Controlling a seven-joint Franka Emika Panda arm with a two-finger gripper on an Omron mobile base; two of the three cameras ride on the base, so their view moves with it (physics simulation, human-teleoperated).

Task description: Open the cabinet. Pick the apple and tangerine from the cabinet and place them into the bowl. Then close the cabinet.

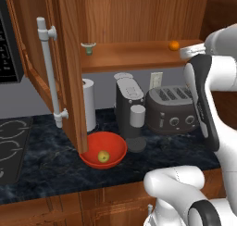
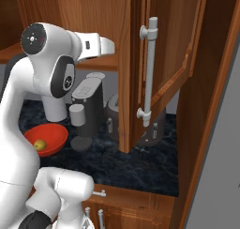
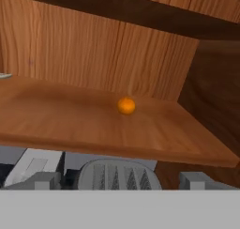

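Observation:
The cabinet (image 1: 134,56) stands open, its left door (image 1: 46,58) swung out over the counter and its right door (image 2: 168,59) swung out too. The orange tangerine (image 1: 173,45) rests on the shelf near its right end; in the hand view the tangerine (image 3: 126,105) lies straight ahead on the shelf, some way beyond the fingertips. My gripper (image 1: 189,52) hovers at the shelf's front right edge, open and empty, apart from the fruit. The yellow-green apple (image 1: 103,156) lies inside the red bowl (image 1: 118,146) on the counter below the left door; the apple (image 2: 40,144) and bowl (image 2: 56,134) also sit left of my arm.
A small green cup-shaped item (image 1: 88,47) sits on the shelf's left end. Under the shelf stand a paper towel roll (image 1: 89,104), a coffee machine (image 1: 129,109) and a toaster (image 1: 171,109). A stovetop (image 1: 9,146) and black microwave (image 1: 9,44) lie at left.

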